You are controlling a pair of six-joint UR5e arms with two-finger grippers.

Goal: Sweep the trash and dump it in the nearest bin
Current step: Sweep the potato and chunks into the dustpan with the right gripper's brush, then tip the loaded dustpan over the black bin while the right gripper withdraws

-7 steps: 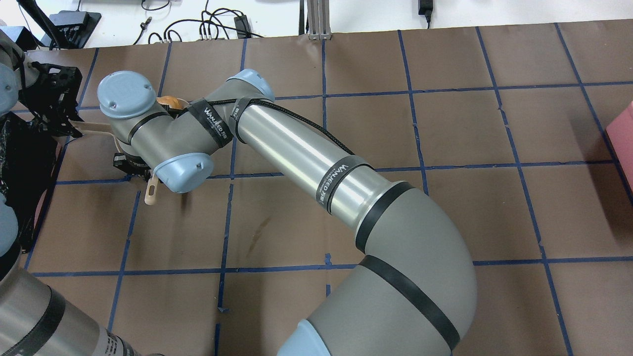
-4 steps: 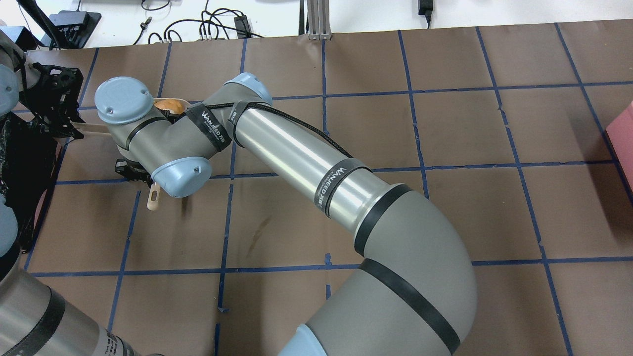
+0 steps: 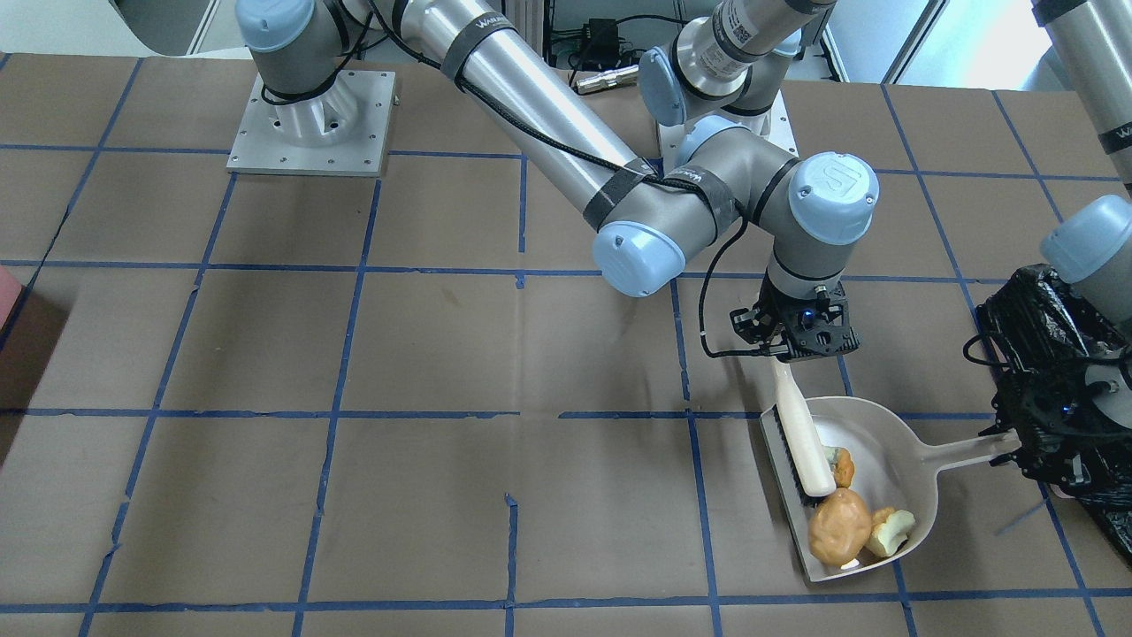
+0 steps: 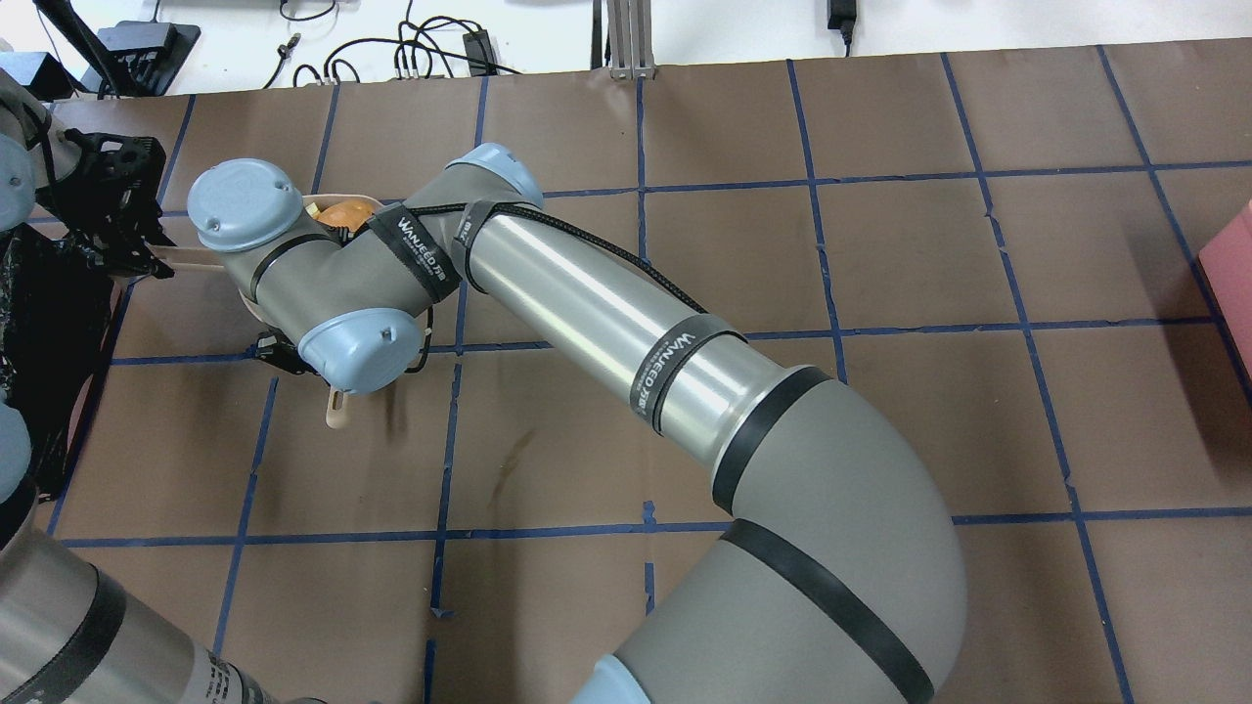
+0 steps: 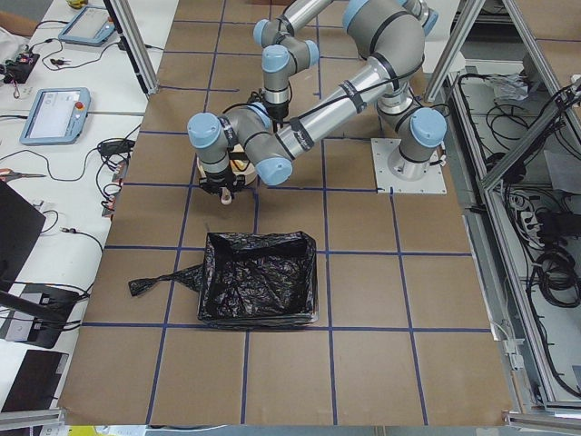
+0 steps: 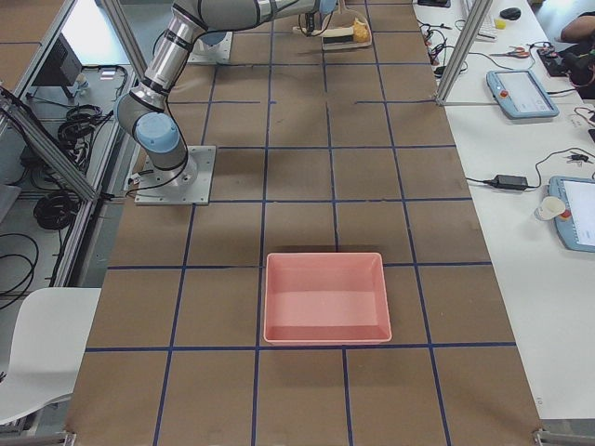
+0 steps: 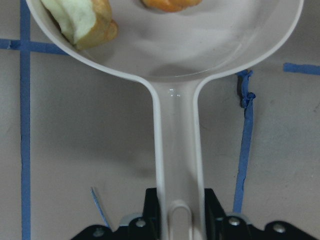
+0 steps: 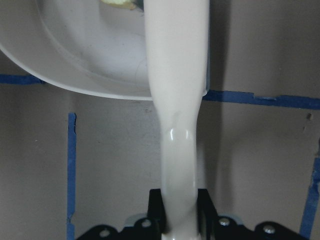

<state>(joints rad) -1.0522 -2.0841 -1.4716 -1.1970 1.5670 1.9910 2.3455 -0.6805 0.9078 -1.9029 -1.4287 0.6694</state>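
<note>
- The dustpan lies flat on the worktop, near the operators' edge, well in from the robot's left end. Its open lip is turned toward the worktop's middle.
- The pan's handle is pinched at its tip by the left claw. This grip probably steadies the pan against the sweep and leaves it ready to be lifted.
- The brush is gripped by its handle in the right claw, which is pressed tight on it. The bristle head is laid along the pan's lip, seemingly to pen the trash in.
- All the trash is seen inside the pan. The lump sits just inside the lip, beyond the brush's end. One chunk touches it, and the other lies against the brush.
- Sweeping is judged finished, while dumping is not yet begun.
- The bin stands at the left end, just behind the left claw, so only a short carry is needed.
- The right arm hangs over the pan and the brush rests in it. Both are likely to block a lift.
- The lump is unguarded at the lip and could roll out if the pan is tipped forward.
- A pink tray is set well apart, at the right end.
</note>
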